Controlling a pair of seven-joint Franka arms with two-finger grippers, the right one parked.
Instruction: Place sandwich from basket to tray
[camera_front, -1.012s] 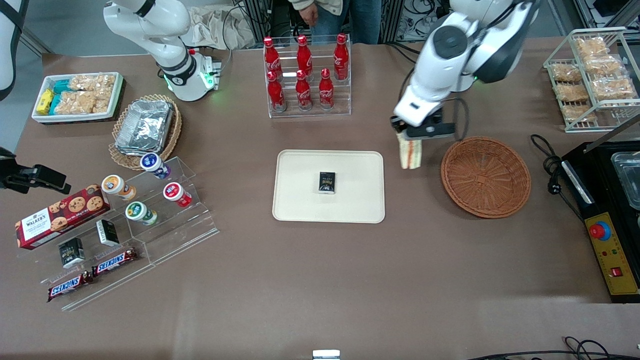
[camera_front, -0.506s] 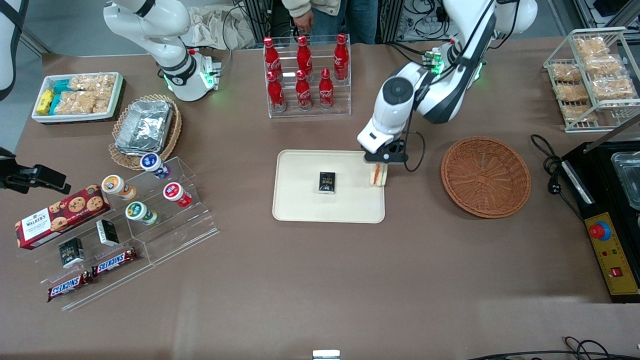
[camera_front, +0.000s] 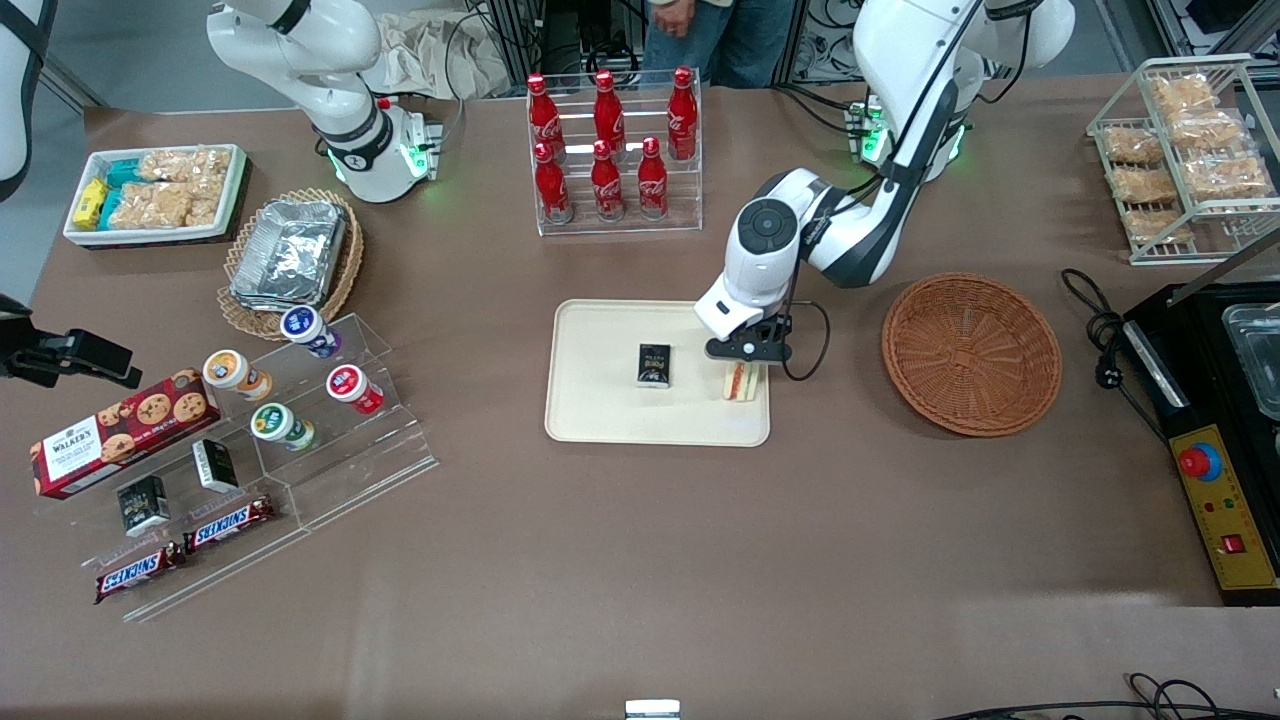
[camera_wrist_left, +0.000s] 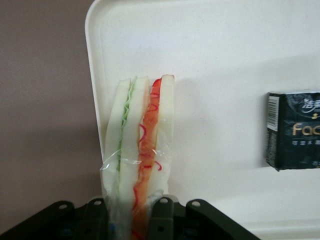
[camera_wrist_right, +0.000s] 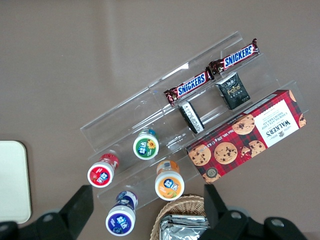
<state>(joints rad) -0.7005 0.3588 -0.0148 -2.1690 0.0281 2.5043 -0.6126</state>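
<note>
My left gripper (camera_front: 742, 364) (camera_wrist_left: 129, 220) is shut on the wrapped sandwich (camera_front: 739, 381) (camera_wrist_left: 140, 150), a wedge of pale bread with orange-red and green filling in clear film. The sandwich hangs low over the cream tray (camera_front: 600, 420) (camera_wrist_left: 215, 60), near the tray edge closest to the basket; I cannot tell whether it touches the tray. The round reddish-brown wicker basket (camera_front: 971, 352) stands beside the tray toward the working arm's end and holds nothing.
A small black packet (camera_front: 654, 364) (camera_wrist_left: 294, 129) lies in the middle of the tray. A rack of red cola bottles (camera_front: 612, 150) stands farther from the front camera than the tray. A black machine (camera_front: 1215, 420) sits past the basket. Acrylic steps with snacks (camera_front: 250, 440) lie toward the parked arm's end.
The gripper carried the sandwich from beside the basket over onto the tray's area, then moved nearer the front camera and lower over the tray.
</note>
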